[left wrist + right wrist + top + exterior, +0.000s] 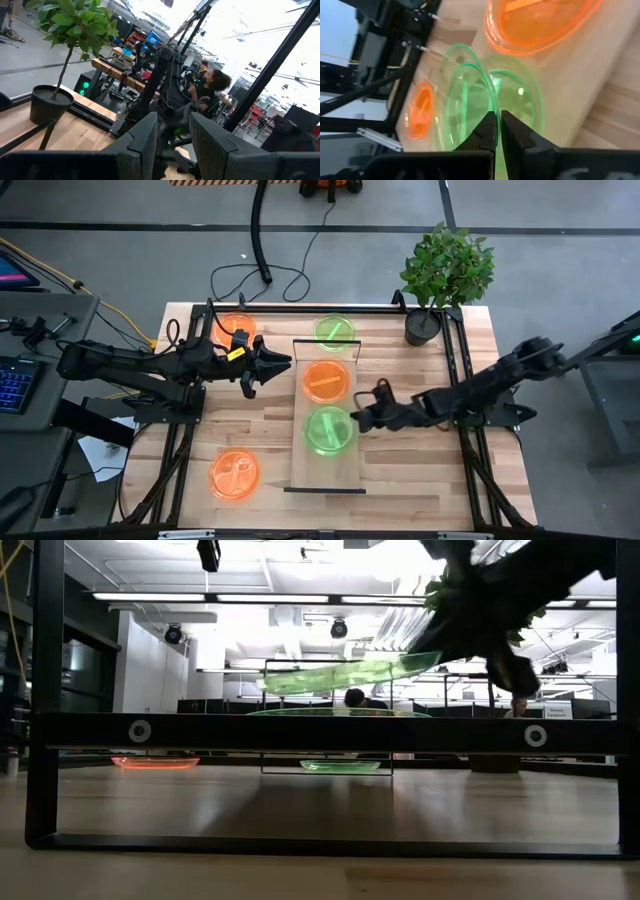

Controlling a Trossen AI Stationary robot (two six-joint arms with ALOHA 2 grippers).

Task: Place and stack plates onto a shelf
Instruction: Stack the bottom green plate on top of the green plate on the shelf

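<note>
The shelf (325, 470) runs near-to-far at the table's middle. On it lie an orange plate (326, 380) and a green plate (335, 435). My right gripper (358, 418) is shut on a second green plate (340, 675), tilted just above the lying one (340, 712). Another green plate (334, 328) sits at the shelf's far end. Two orange plates rest on the table, one far left (236, 327) and one near left (235, 475). My left gripper (262, 370) hovers open, left of the shelf, touching nothing. My right gripper pinches the upper green plate's rim (491, 106) between its two fingers, at the edge toward the table's right. The fingers come from the right, slanting down. The plate is tilted, its held edge raised, over the green plate (522, 95) lying on the shelf.
A potted plant (423, 327) stands at the table's far right corner. The shelf's black frame (320, 732) spans the low view. Bare shelf board lies toward its near end. Cables and equipment are on the floor beyond the table, and people sit at desks in the room behind.
</note>
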